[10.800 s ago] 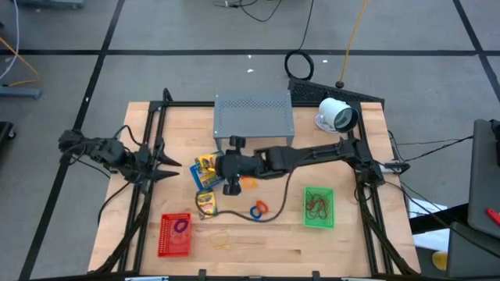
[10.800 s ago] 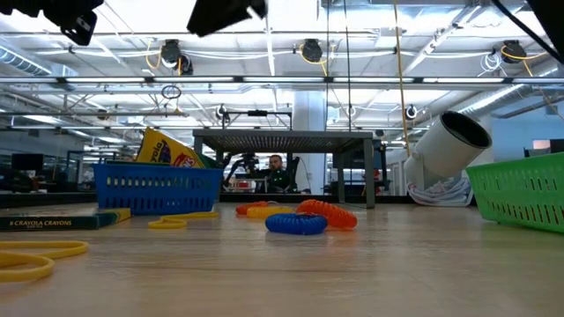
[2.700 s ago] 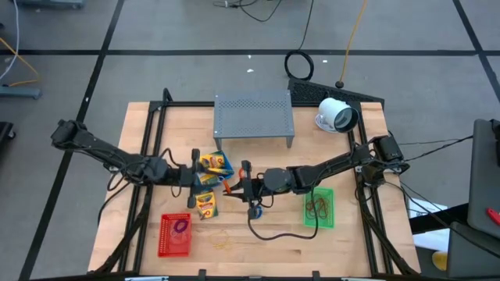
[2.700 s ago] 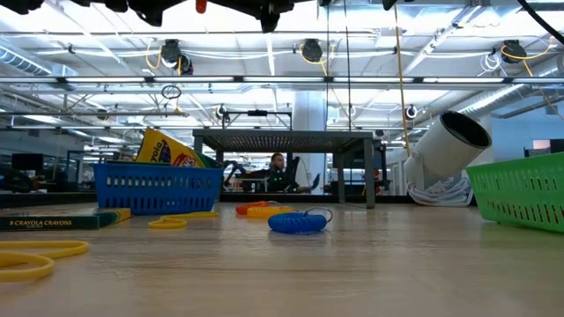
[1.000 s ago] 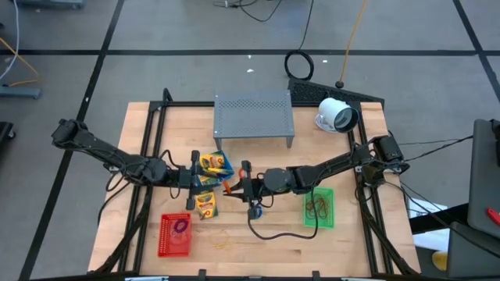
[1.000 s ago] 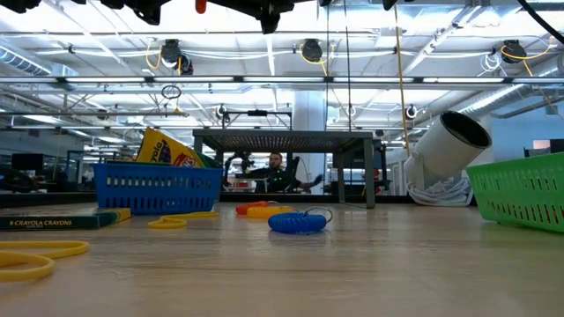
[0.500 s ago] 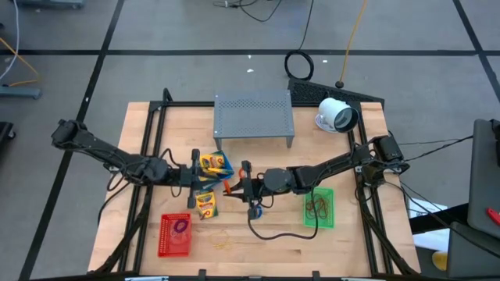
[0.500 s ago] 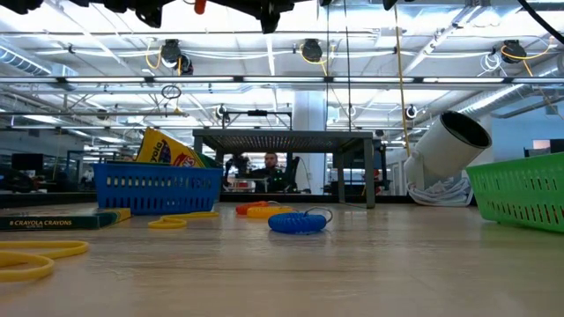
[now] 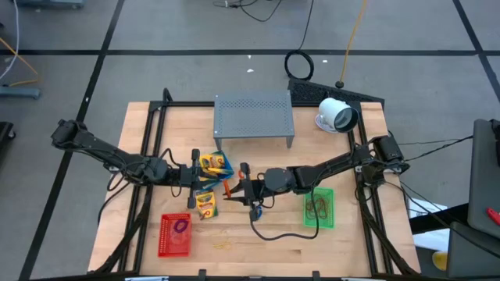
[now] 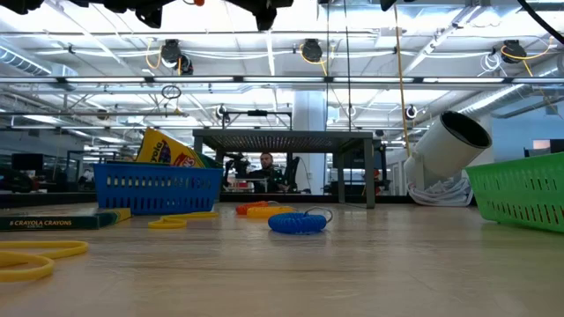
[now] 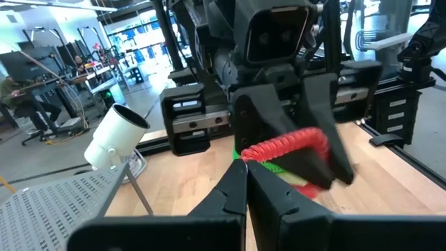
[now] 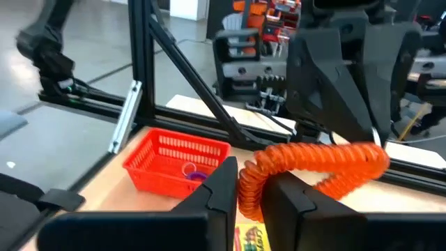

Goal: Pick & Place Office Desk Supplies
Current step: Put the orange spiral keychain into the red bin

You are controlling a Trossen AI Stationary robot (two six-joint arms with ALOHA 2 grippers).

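My right gripper (image 9: 229, 190) hovers over the middle of the table, shut on an orange coiled band (image 12: 320, 164), which also shows in the left wrist view (image 11: 286, 145). My left gripper (image 9: 205, 180) faces it, shut, above the blue basket (image 9: 209, 173), its tips pinching the other end of the coil. The blue basket (image 10: 159, 187) holds a yellow crayon pack (image 10: 167, 150). Another pack (image 9: 205, 204) lies flat on the table. A blue coil (image 10: 297, 222) rests on the wood. My right gripper pinches the orange coiled band between its two fingers at one end of the loop (image 12: 249, 183). The fingers lie level and point toward the table's left. The rest of the loop sticks out past the fingertips, lifted clear of the table.
A red basket (image 9: 175, 234) with a purple band sits near the front left, and a green basket (image 9: 318, 207) with bands at the right. Yellow loops (image 10: 31, 260) lie near the front edge. The grey perforated stand (image 9: 253, 115) and the white round device (image 9: 337, 115) are at the far side.
My right gripper, with the orange coil in it, has moved toward the front of the table. My left gripper has moved toward it and shut.
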